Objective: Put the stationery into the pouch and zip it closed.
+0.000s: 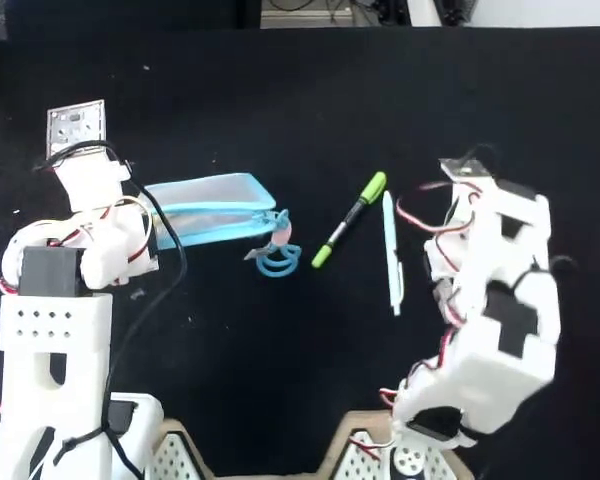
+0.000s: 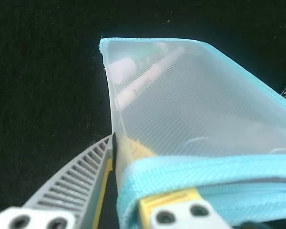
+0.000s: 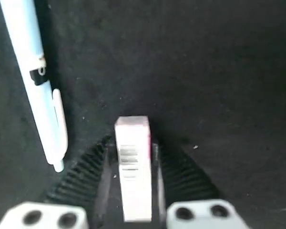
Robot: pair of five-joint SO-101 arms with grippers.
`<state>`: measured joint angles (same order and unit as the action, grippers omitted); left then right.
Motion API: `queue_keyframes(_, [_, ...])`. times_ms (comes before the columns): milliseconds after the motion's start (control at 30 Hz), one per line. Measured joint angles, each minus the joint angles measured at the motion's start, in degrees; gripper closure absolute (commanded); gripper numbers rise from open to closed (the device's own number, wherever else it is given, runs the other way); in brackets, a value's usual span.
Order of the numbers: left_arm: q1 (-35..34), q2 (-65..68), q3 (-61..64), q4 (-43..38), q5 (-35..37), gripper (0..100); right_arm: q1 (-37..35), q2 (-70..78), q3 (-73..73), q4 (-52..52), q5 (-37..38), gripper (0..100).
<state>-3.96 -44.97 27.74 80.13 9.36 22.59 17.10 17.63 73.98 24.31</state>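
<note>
The light blue translucent pouch lies left of centre, its zipper edge toward the front and its ring pulls at the right end. My left gripper is shut on the pouch's left end; in the left wrist view the fingers pinch the pouch, which holds white pen-like items. A green marker and a light blue pen lie on the table between the arms. My right gripper is open around a small white eraser, just right of the pen.
The table is covered in black cloth. A small grey plate is mounted on the left arm. The arm bases stand at the front edge.
</note>
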Motion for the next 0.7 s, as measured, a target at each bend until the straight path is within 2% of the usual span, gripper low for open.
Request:
queue_keyframes(300, [0.0,0.0,0.0,0.0,0.0,97,-0.09,3.43,-5.45,6.42,3.25,87.5])
queue_keyframes(500, [0.0,0.0,0.0,0.0,0.0,97,0.0,3.43,-5.54,6.24,3.25,87.5])
queue_keyframes(633, [0.0,0.0,0.0,0.0,0.0,97,0.0,3.43,-4.13,2.11,3.25,87.7])
queue_keyframes(700, [0.0,0.0,0.0,0.0,0.0,97,0.0,3.25,-3.25,1.23,3.25,93.6])
